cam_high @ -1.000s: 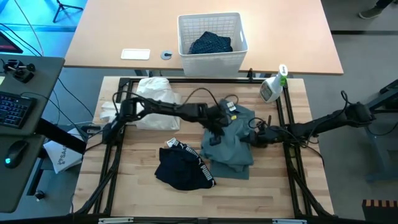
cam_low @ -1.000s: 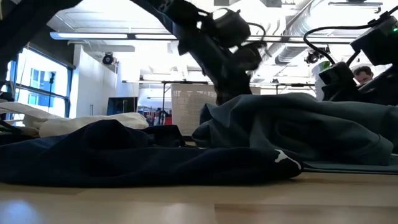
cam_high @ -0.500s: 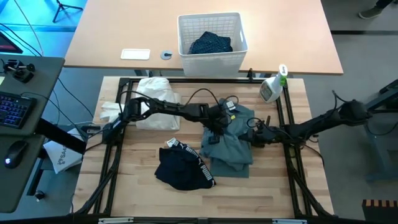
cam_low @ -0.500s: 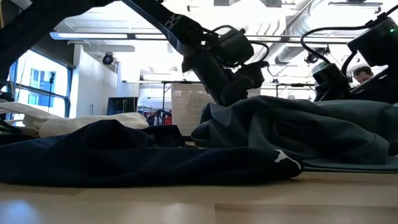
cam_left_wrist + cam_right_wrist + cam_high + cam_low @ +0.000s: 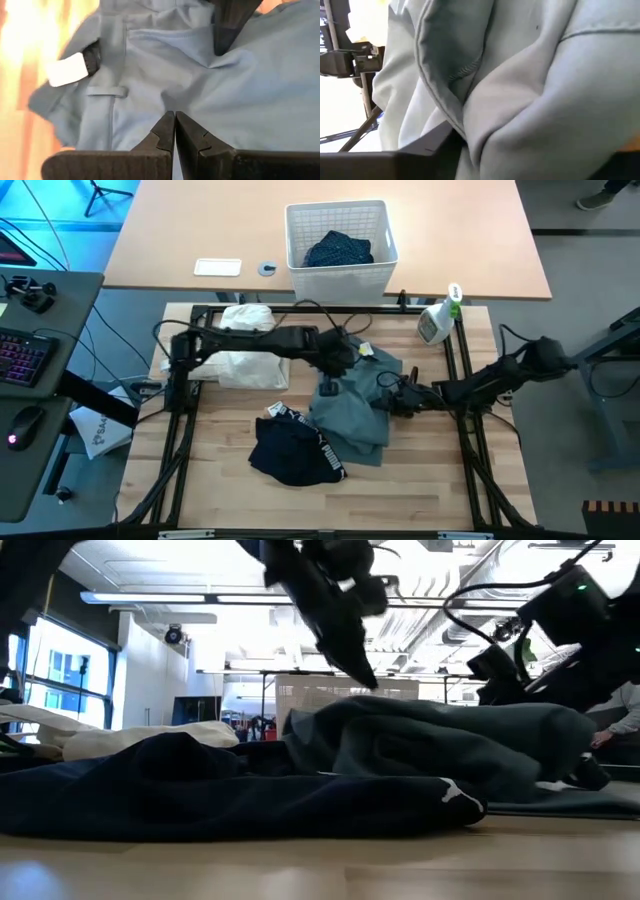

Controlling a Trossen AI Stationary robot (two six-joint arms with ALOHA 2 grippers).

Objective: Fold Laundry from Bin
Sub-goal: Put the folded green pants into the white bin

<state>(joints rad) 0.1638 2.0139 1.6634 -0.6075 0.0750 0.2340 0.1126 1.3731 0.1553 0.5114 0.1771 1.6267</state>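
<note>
- The grey-green top (image 5: 352, 408) is lying bunched mid-table, just right of the black Puma piece (image 5: 292, 450); you are risking a lopsided fold if it drags sideways.
- Your left gripper (image 5: 175, 131) is hovering over the top's upper-left part, fingers pressed together on nothing; it is not pinning the cloth.
- Your right gripper (image 5: 395, 402) is sitting at the top's right edge, fabric crowding its camera; I cannot tell whether it is gripping, so a pull may be slipping.
- The bin (image 5: 340, 272) beyond the top is holding the navy dotted trousers (image 5: 338, 251).
</note>
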